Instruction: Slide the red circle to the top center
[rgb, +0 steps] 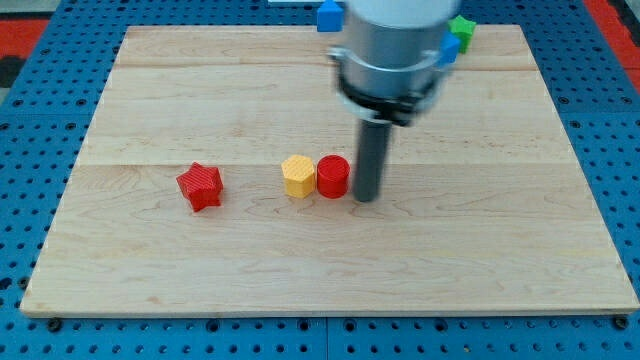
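The red circle sits near the middle of the wooden surface, pressed right up against the yellow hexagonal block on its left. My tip stands just beside the circle on the view's right, touching it or very nearly so. There are no fingers on this rig, only the dark rod, so there is nothing to open or close. A red star-shaped block lies well apart toward the view's left, and at the view's top a blue block peeks out beside the arm's grey body, with a green block and a sliver of another blue one showing on the other side.

From where it stands, the rod is on the wrong side for the job. A push from the right would only drive the circle harder into the yellow block (and drag that one along too). To my eye the tidy way is to bring the tip round to the view's bottom side of the circle, centred under it, then push steadily toward the top centre. A contact slightly off-centre would probably let the round block roll off sideways, so small corrections along the way seem wise. It should stop short of the blue block near the top edge.
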